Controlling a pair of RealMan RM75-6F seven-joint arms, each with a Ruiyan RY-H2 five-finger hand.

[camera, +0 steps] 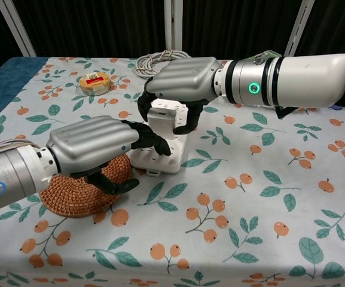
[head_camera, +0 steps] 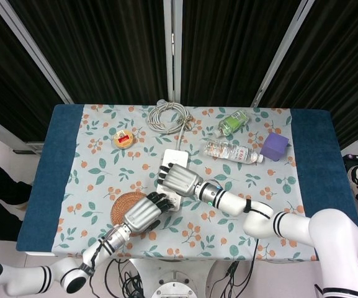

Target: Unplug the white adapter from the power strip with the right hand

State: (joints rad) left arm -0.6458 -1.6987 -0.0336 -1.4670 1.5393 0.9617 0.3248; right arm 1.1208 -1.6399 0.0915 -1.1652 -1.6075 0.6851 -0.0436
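Note:
The white power strip [camera: 160, 160] lies lengthwise at the table's centre; in the head view its far end [head_camera: 177, 155] and part of its near end show. The white adapter [camera: 163, 117] stands plugged into its middle. My right hand [camera: 181, 81] arches over the adapter, fingers down its left side and thumb on its right, gripping it. In the head view the right hand [head_camera: 177, 179] hides the adapter. My left hand [camera: 94, 149] has its fingertips pressed on the strip's near end, its palm over a woven coaster [camera: 70, 192]. The left hand [head_camera: 143, 214] also shows in the head view.
A coiled grey cable [head_camera: 168, 116] lies behind the strip. A round yellow tin [head_camera: 123, 139] sits at the back left. A clear water bottle [head_camera: 231, 151], a green bottle [head_camera: 233, 121] and a purple cube [head_camera: 275, 146] lie at the back right.

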